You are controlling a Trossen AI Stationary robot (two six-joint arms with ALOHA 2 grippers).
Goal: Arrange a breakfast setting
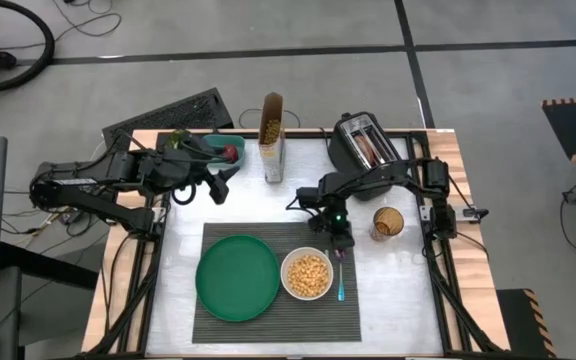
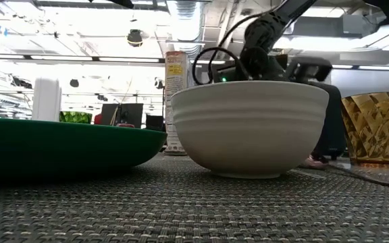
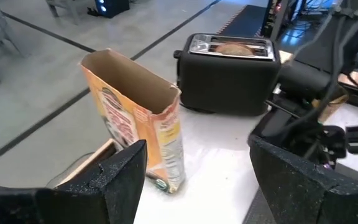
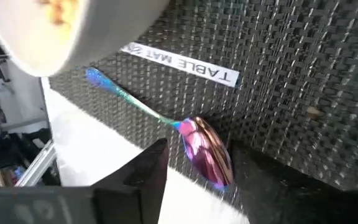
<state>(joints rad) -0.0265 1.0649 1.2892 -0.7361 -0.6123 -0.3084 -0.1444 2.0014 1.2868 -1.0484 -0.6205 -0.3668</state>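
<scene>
Right claw (image 4: pixel 194 180) over glossy iridescent spoon (image 4: pixel 205 151) on ribbed placemat (image 4: pixel 291 81)

Bare bench (image 1: pixel 388 300) lies right of the placemat (image 1: pixel 268 320). The cereal box (image 1: pixel 272 135), toaster (image 1: pixel 363 145) and glass (image 1: pixel 388 223) crowd the back.

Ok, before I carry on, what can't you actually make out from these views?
- Spoon: low view, partly hidden behind the white bowl.
- Bowl's contents: low view, hidden by its own wall; visible only from above.
- Teal container: high view, contents partly covered by the left arm.
- Toaster slots: high view too small; left wrist shows something pale inside.
</scene>
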